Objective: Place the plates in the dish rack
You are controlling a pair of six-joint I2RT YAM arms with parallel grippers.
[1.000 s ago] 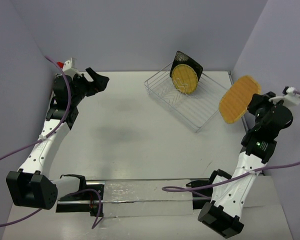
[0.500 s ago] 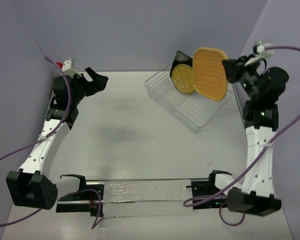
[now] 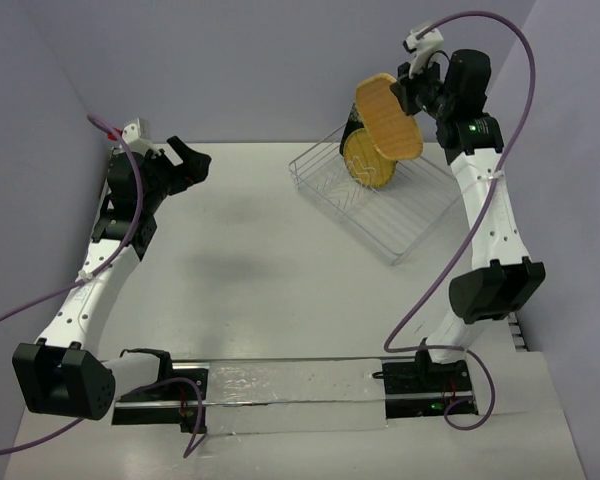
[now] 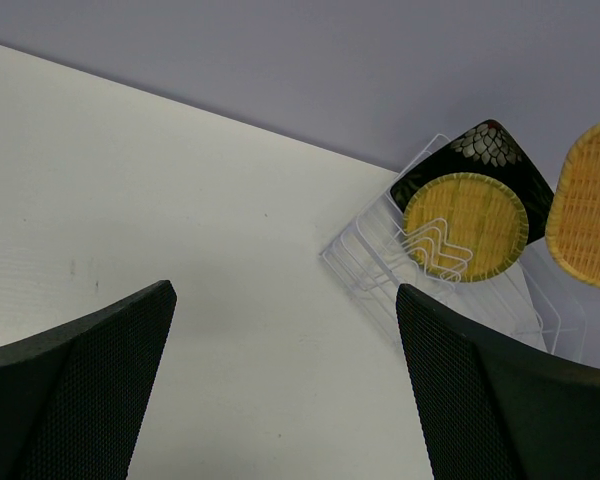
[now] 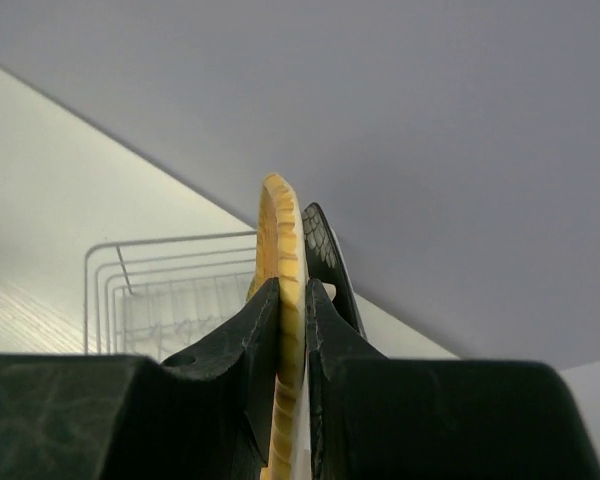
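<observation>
While the right gripper (image 5: 292, 288) pinches the orange-tan plate (image 3: 388, 118) above the dish rack (image 3: 400, 215), the yellow plate (image 3: 368, 160) and black plate (image 4: 495, 150) stand in it just below. The left gripper (image 4: 282, 290) hangs spread, well apart.

2 plates (image 3: 368, 160) stand in the dish rack (image 3: 412, 212), 3rd plate (image 3: 388, 118) above.

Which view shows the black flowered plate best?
Left wrist: the black plate stands in the dish rack, flowered face showing above the round yellow plate. Top external shows only a dark sliver behind the orange-tan plate held by the right end effector. Right wrist sees it edge-on.
</observation>
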